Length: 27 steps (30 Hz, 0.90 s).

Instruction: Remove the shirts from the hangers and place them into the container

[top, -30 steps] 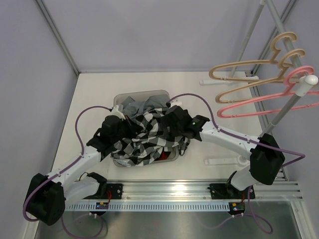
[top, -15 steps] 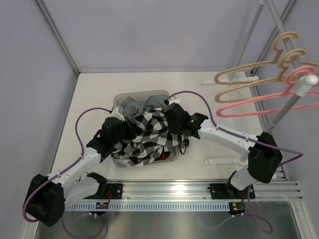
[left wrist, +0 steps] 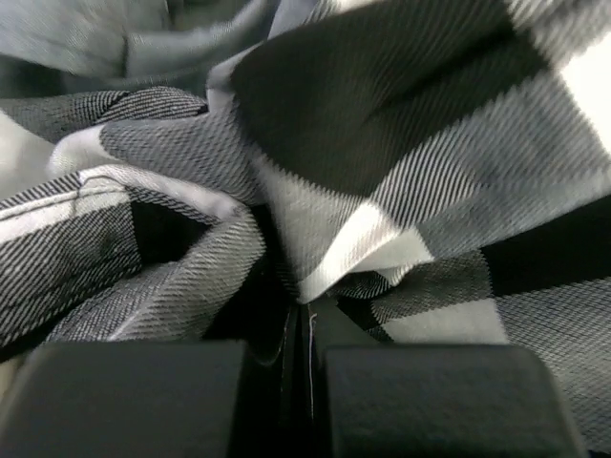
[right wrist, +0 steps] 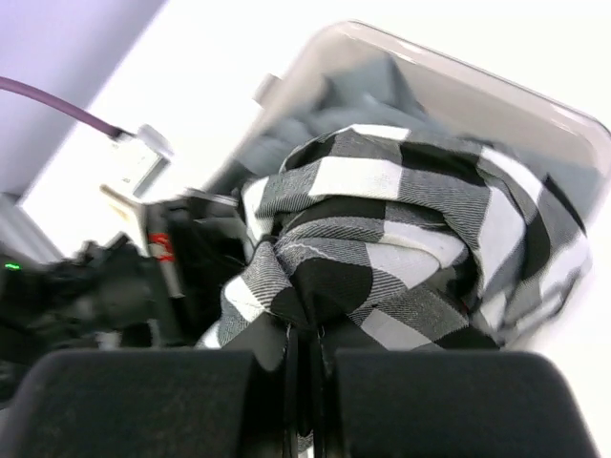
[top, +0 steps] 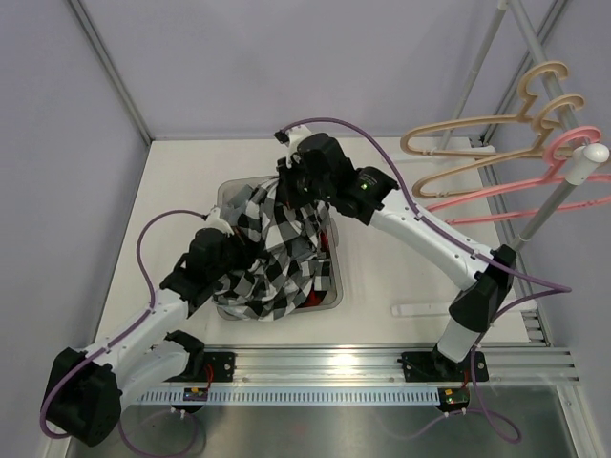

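The black-and-white checked shirt (top: 277,243) hangs bunched over the container (top: 331,298), stretched between both grippers. My left gripper (top: 237,252) is shut on a fold at its near left; in the left wrist view the cloth (left wrist: 382,172) runs into the closed jaws of the gripper (left wrist: 304,320). My right gripper (top: 292,191) is shut on the shirt's far end, above the bin's far rim; the right wrist view shows the gripper (right wrist: 305,334) pinching a knot of checked cloth (right wrist: 382,229). A grey shirt (right wrist: 372,91) lies in the container (right wrist: 458,72). A sliver of red cloth (top: 310,300) shows at the near right.
Two tan hangers (top: 477,124) and a pink hanger (top: 516,198) hang bare on the rack pole (top: 558,196) at the right. The rack's white foot (top: 430,307) lies right of the bin. The arms' mounting rail (top: 334,367) runs along the near edge.
My right gripper shut on the checked shirt and rose toward the bin's far side, pulling the cloth up and taut. The left gripper stayed shut on the shirt, nearly in place.
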Each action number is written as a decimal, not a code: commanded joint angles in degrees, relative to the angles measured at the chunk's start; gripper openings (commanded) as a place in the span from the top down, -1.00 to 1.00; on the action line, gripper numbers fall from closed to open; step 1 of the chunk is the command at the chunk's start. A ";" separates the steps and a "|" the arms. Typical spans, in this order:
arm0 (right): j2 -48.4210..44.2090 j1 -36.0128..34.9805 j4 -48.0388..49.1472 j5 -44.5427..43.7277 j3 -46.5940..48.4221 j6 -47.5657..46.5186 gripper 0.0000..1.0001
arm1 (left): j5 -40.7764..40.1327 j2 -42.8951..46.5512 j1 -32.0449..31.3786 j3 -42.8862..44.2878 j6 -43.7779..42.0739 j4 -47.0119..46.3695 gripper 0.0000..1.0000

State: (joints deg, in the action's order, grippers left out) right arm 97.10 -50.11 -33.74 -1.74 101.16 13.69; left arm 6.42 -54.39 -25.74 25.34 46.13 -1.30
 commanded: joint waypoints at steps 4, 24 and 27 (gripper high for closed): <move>5.38 0.36 5.67 21.83 6.33 5.27 1.00 | -6.23 8.94 0.42 2.69 -2.62 9.28 0.99; 23.84 -0.69 5.96 2.46 -14.68 10.74 0.83 | -10.28 25.12 0.42 9.55 -5.61 23.71 -0.66; 19.63 -2.36 4.66 -5.79 -15.21 9.60 0.16 | -10.37 27.13 0.42 10.25 -6.14 25.38 -0.97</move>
State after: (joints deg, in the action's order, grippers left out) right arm 118.06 -50.83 -21.69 4.89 88.75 25.76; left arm -3.09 -29.23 -25.43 32.53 41.10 23.16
